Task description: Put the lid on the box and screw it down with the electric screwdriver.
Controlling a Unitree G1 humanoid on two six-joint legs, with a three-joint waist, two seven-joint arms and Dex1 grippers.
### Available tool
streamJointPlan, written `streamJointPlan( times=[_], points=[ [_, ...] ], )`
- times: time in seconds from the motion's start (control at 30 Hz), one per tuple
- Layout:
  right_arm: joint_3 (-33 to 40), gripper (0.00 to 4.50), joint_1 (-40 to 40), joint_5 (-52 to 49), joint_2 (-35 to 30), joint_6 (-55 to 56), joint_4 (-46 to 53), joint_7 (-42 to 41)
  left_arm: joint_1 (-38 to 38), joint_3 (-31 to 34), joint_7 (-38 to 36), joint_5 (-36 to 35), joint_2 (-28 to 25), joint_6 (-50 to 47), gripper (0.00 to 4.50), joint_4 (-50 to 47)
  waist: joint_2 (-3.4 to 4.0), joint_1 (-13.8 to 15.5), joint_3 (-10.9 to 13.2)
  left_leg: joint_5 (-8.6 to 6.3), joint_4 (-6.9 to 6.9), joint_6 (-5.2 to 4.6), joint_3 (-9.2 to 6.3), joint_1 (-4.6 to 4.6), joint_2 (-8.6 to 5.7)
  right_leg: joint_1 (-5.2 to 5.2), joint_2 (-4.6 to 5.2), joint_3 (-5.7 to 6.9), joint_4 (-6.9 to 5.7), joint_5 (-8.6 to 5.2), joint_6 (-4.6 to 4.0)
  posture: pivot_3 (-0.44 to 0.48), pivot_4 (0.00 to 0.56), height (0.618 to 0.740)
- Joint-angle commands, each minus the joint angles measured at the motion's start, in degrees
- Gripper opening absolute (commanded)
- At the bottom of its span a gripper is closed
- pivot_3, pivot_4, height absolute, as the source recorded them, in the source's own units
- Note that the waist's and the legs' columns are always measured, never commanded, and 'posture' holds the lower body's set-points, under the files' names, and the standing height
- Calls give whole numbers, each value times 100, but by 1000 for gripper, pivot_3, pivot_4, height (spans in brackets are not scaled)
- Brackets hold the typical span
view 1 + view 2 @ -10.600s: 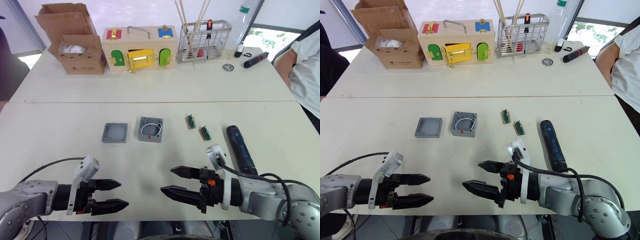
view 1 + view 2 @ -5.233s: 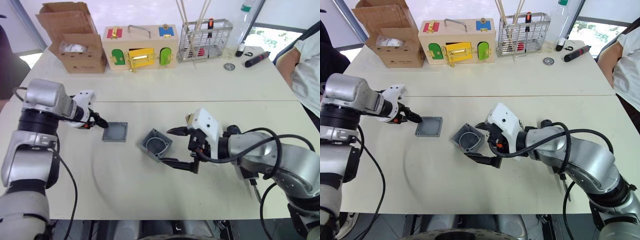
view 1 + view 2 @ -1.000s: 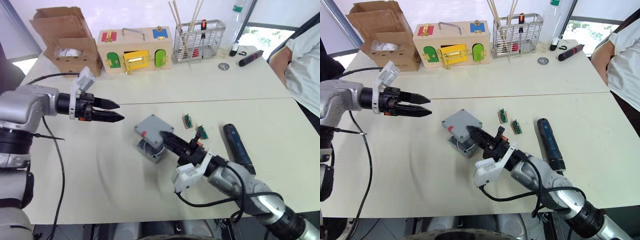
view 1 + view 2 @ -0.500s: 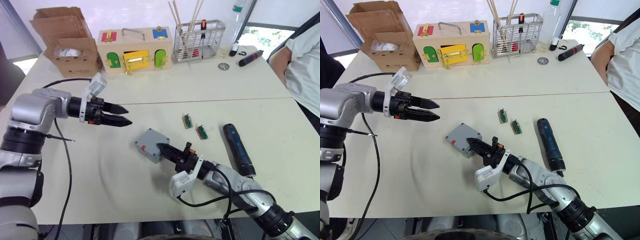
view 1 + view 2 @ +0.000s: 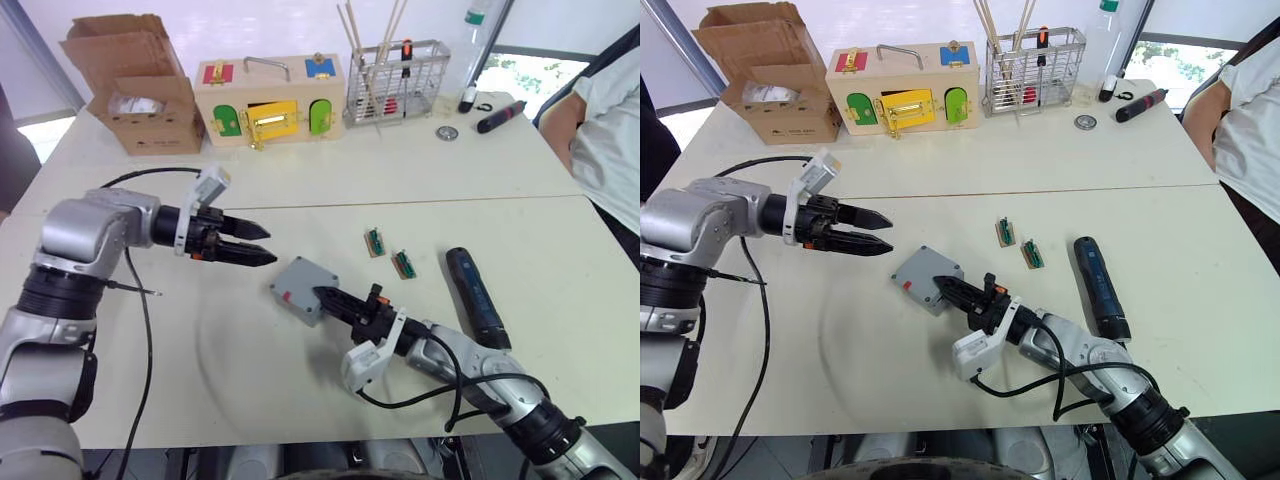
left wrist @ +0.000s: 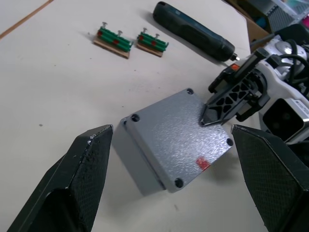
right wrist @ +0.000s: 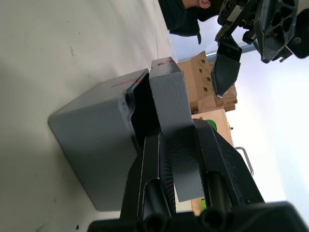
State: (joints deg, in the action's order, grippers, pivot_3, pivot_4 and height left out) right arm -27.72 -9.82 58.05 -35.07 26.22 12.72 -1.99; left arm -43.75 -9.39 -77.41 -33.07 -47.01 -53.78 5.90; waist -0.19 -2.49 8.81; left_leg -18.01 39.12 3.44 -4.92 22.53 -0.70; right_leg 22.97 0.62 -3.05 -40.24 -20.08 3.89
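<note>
Now the lid (image 5: 311, 277) is held at the box's opening, not flush; right gripper (image 5: 328, 298) pinches its edge, left gripper (image 5: 262, 246) has closed in, jaws apart, empty. Screwdriver (image 5: 476, 297) untouched.

Grey box (image 5: 301, 288) with lid on desk (image 5: 300, 190), right end effector (image 5: 330, 299) at its edge, left end effector (image 5: 262, 245) open nearby, screwdriver (image 5: 476, 297) beside
</note>
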Motion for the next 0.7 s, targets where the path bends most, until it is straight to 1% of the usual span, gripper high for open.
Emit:
streamJointPlan(
  times=[0.03, 0.37, 0.53, 0.7],
  points=[
    [118, 161, -61, 54, 27, 41, -39, 59, -22, 246, 54, -128, -11, -83, 4009, -204, 0, 1, 0, 0, 0, 0, 0, -1, 0, -1, 0, 0, 0, 0, 0, 0, 150, 740],
    [158, 161, -11, 93, 52, 55, -133, 63, 37, 270, 184, -203, 71, -166, 4009, -337, 0, 7, 0, 0, 1, 0, -1, -8, 0, -11, 0, 0, 0, 0, 0, 0, 150, 740],
    [160, 161, 7, 107, 46, 60, -174, 78, 79, 236, 302, -210, 197, -192, 4009, -437, 0, 7, 0, 0, 2, 0, -1, -8, 0, -12, 0, 1, 0, 0, 0, 0, 150, 740],
    [129, 161, 33, 121, 75, 47, -196, 84, 305, -83, 445, 0, 496, 89, 4009, -659, 0, 15, -1, 0, 3, 0, -1, -11, 0, -16, 1, 0, 0, 0, 0, 0, 150, 740]
  ],
)
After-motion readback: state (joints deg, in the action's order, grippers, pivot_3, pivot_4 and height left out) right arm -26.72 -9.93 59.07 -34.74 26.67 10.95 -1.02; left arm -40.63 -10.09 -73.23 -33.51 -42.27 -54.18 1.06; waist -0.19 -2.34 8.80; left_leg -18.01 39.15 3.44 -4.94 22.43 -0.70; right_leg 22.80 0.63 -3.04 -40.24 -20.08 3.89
